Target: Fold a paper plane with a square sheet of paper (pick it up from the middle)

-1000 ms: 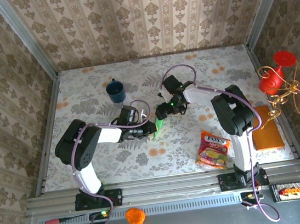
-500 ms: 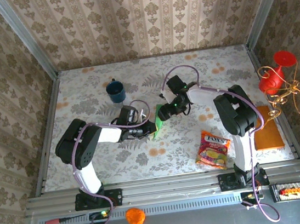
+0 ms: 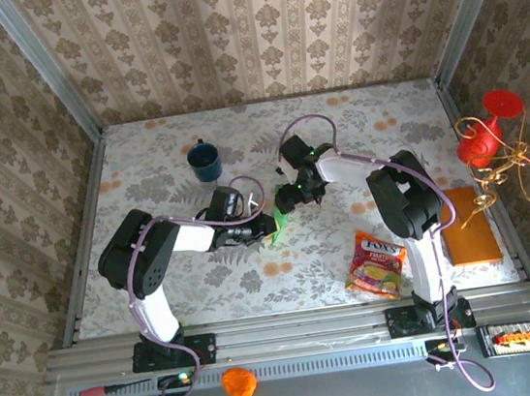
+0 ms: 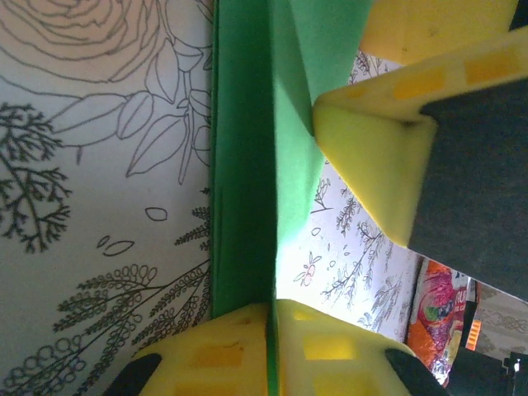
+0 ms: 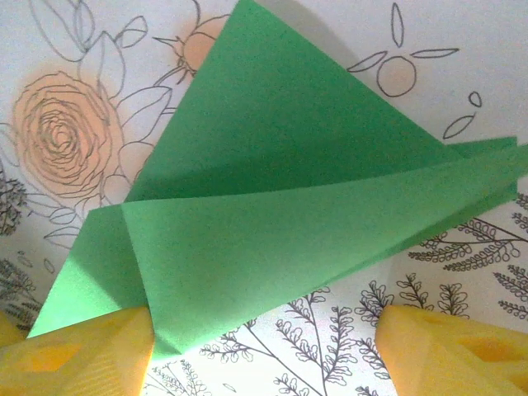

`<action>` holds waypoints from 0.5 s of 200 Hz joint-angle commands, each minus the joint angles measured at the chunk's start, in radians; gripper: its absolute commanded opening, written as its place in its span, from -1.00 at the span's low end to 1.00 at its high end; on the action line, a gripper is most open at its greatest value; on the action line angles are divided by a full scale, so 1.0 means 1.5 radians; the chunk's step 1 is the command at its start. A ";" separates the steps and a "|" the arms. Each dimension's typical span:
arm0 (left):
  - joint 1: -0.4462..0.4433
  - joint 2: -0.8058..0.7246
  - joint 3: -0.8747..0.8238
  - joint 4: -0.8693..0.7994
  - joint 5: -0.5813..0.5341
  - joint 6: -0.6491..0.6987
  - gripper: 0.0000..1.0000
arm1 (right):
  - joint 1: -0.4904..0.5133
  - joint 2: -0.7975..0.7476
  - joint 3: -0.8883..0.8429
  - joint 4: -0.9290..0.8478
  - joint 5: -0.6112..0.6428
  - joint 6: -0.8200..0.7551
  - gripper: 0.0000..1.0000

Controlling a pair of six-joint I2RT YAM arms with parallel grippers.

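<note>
The bright-green paper is folded into a pointed paper plane (image 3: 280, 217) near the table's middle. My left gripper (image 3: 267, 227) is shut on its central ridge. In the left wrist view the ridge (image 4: 243, 165) runs straight up from the clamped yellow fingertips (image 4: 223, 351). My right gripper (image 3: 288, 198) hovers just behind and right of it, open. In the right wrist view the plane's wings (image 5: 280, 190) spread above the wide-apart fingers (image 5: 74, 359), and the paper's lower corner touches the left one. The right gripper's yellow fingers (image 4: 371, 157) show beside the paper in the left wrist view.
A blue mug (image 3: 205, 161) stands behind the left arm. A colourful snack packet (image 3: 378, 263) lies front right, with an orange-brown board (image 3: 469, 225) at the right edge. A red and gold ornament (image 3: 492, 144) overhangs the right wall. An orange ball (image 3: 238, 382) rests on the front rail.
My right gripper drew right with the green flap spread wider, then came back left against the paper. The left gripper has kept its hold in place.
</note>
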 commanded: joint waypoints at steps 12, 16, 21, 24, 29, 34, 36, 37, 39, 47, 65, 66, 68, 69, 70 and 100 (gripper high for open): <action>0.000 -0.011 0.001 -0.032 -0.023 0.009 -0.68 | 0.003 0.077 -0.003 -0.077 0.069 0.052 0.52; 0.000 -0.016 0.001 -0.037 -0.026 0.012 -0.68 | 0.003 0.077 -0.002 -0.081 0.074 0.054 0.52; -0.001 -0.022 0.002 -0.045 -0.030 0.015 -0.66 | 0.004 0.077 -0.002 -0.083 0.078 0.056 0.52; -0.001 -0.026 0.003 -0.049 -0.033 0.016 -0.66 | 0.004 0.077 -0.001 -0.085 0.080 0.057 0.51; -0.001 -0.032 0.003 -0.057 -0.038 0.019 -0.65 | 0.004 0.078 -0.002 -0.087 0.083 0.058 0.51; -0.001 -0.038 0.004 -0.063 -0.043 0.023 -0.63 | 0.004 0.077 -0.002 -0.088 0.085 0.058 0.51; -0.002 -0.041 0.004 -0.066 -0.044 0.024 -0.62 | 0.004 0.076 -0.002 -0.088 0.086 0.058 0.51; -0.002 -0.042 0.004 -0.067 -0.045 0.025 -0.62 | 0.003 0.076 -0.002 -0.088 0.085 0.058 0.51; -0.002 -0.044 0.005 -0.068 -0.046 0.026 -0.62 | 0.003 0.076 -0.003 -0.088 0.086 0.058 0.51; -0.004 -0.051 0.008 -0.082 -0.052 0.032 -0.61 | 0.003 0.074 -0.004 -0.088 0.087 0.058 0.50; -0.010 -0.061 0.016 -0.112 -0.066 0.049 -0.59 | 0.004 0.069 -0.009 -0.082 0.080 0.058 0.50; -0.010 -0.061 0.017 -0.112 -0.066 0.049 -0.58 | 0.004 0.070 -0.009 -0.082 0.079 0.059 0.50; -0.011 -0.061 0.017 -0.115 -0.068 0.051 -0.58 | 0.004 0.070 -0.008 -0.082 0.078 0.059 0.50; -0.012 -0.061 0.018 -0.116 -0.069 0.051 -0.57 | 0.004 0.070 -0.009 -0.082 0.078 0.059 0.50; -0.012 -0.061 0.018 -0.117 -0.069 0.051 -0.57 | 0.004 0.070 -0.009 -0.082 0.077 0.059 0.49; -0.020 -0.055 0.026 -0.119 -0.068 0.056 -0.47 | 0.004 0.069 -0.008 -0.078 0.063 0.065 0.48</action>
